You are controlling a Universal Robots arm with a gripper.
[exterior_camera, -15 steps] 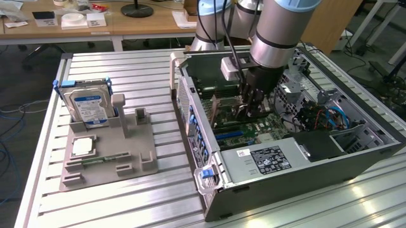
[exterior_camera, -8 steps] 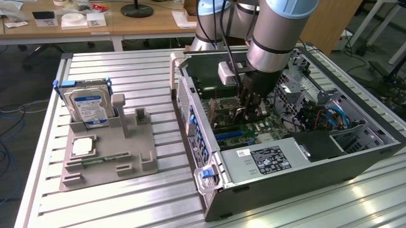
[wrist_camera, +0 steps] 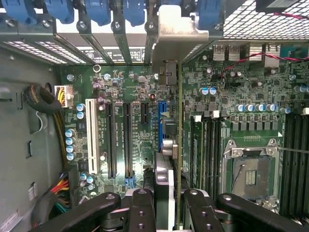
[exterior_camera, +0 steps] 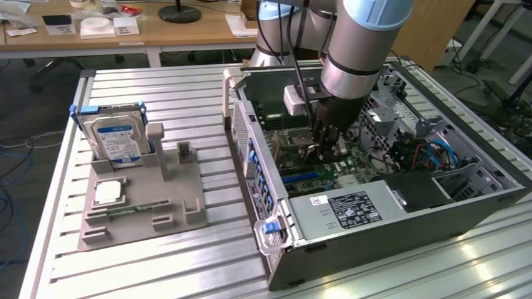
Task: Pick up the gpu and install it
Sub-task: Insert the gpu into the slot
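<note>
Table [exterior_camera: 149, 93] is ribbed metal, and going from the exterior view's left: a grey holder [exterior_camera: 141, 196] sits near the left edge with a hard drive [exterior_camera: 116, 138] standing upright in its back slot, blue-and-white label facing out. Lower on the same holder there's a small square chip [exterior_camera: 109, 192] lying flat, and just in front of that a thin green memory stick [exterior_camera: 129, 210] lying in its groove. Moving right, the open PC case [exterior_camera: 374, 199] takes up the right half of the table, side panel off, motherboard [exterior_camera: 320, 174] facing up, power supply [exterior_camera: 353, 208] at the near end with its label showing. The arm [exterior_camera: 357, 56] reaches straight down into the case, and the gripper [exterior_camera: 324, 144] is low over the board. In the wrist view the gripper [wrist_camera: 165, 203] is pinching the gpu [wrist_camera: 166, 145] edge-on between its fingers [wrist_camera: 142, 210], card standing upright with its metal bracket [wrist_camera: 178, 36] up against the row of blue slot clips [wrist_camera: 96, 9] at the case's rear wall. Bottom edge sits right at the blue slot [wrist_camera: 161, 123] beside the black ones, can't tell if it's fully seated. CPU socket [wrist_camera: 251, 176] is off to the far side of the card.
</note>
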